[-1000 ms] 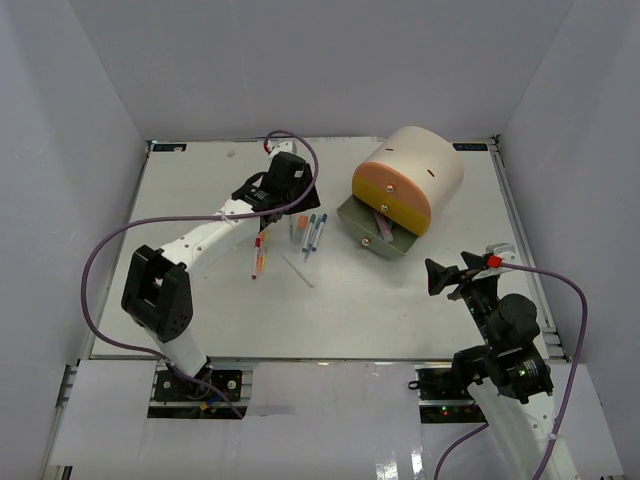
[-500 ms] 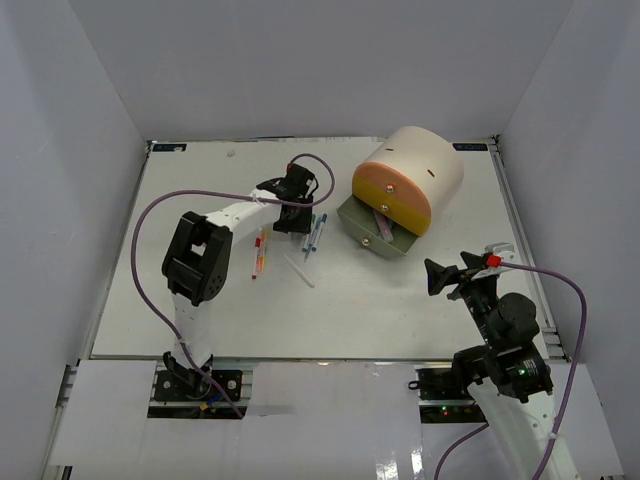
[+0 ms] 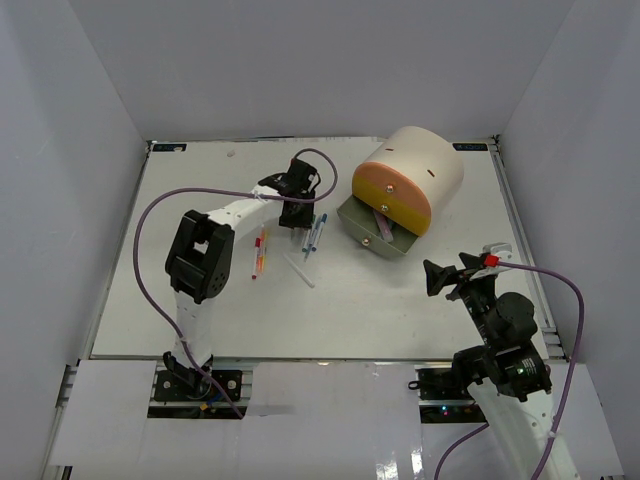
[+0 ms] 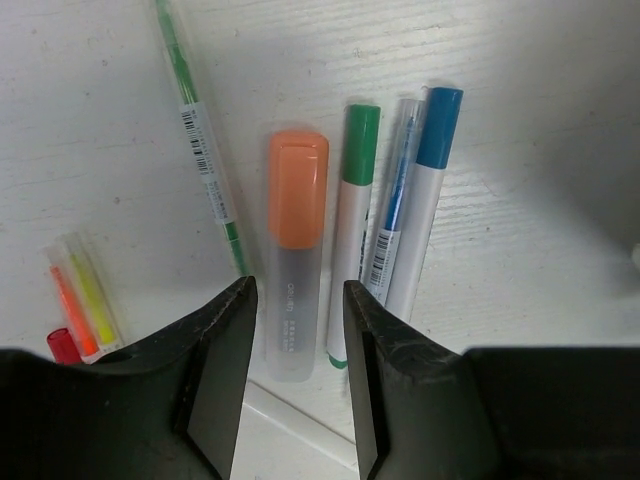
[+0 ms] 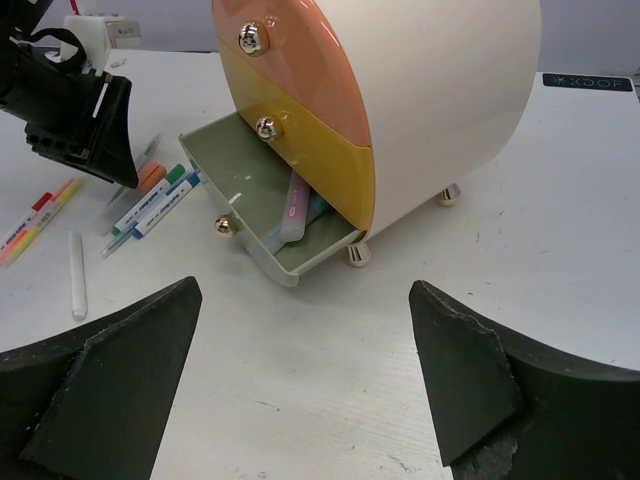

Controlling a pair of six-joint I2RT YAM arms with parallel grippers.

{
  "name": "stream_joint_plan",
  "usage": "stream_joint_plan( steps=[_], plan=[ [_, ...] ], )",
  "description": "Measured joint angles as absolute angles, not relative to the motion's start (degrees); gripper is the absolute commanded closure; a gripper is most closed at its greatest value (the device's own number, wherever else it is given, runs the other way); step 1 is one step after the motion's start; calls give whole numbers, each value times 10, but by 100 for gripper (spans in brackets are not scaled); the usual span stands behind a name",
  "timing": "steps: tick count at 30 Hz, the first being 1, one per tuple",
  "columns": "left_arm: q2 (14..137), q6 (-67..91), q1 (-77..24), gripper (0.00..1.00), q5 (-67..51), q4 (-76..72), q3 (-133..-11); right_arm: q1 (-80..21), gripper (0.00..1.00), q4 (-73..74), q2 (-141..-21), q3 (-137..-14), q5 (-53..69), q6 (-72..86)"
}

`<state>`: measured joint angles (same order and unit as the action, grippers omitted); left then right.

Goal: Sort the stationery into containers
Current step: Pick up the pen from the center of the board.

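An orange-capped highlighter (image 4: 296, 240) lies on the table between a thin green pen (image 4: 205, 170) and a green-capped marker (image 4: 355, 220), with two blue pens (image 4: 425, 200) further right. My left gripper (image 4: 296, 290) is low over them (image 3: 297, 222), open, one jaw on each side of the highlighter's clear lower end with small gaps. The cream organiser (image 3: 410, 175) has its grey bottom drawer (image 5: 250, 190) pulled out, with a pink bar (image 5: 297, 205) inside. My right gripper (image 5: 303, 290) hovers wide open and holds nothing in front of that drawer.
A white bar (image 3: 299, 270) lies just near of the pen group, and red, orange and yellow pens (image 3: 259, 252) lie to its left. The orange-pink drawer (image 5: 300, 70) and yellow drawer (image 5: 300, 150) are shut. White walls surround the table.
My left arm has moved down onto the pen group, and its jaws have narrowed around the orange highlighter. The right arm has hardly moved.
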<state>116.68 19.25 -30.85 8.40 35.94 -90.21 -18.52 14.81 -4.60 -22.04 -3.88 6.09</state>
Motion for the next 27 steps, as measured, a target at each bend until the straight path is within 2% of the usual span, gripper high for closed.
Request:
stream_joint_plan(
  steps=[17,21,22,27],
  plan=[
    [1214,193,-309,52,86,371,-915,-185,9,148,-46,-218,-39,61],
    [1214,196,-309,62,88,373,-915,-185,9,148,-46,-218,-39,61],
    [1214,197,-309,66,88,374,-915,-185,9,148,-46,-218,-39,61],
    [1213,208,-309,73,88,375,-916,-185,9,148,-46,-218,-39,61]
  ],
)
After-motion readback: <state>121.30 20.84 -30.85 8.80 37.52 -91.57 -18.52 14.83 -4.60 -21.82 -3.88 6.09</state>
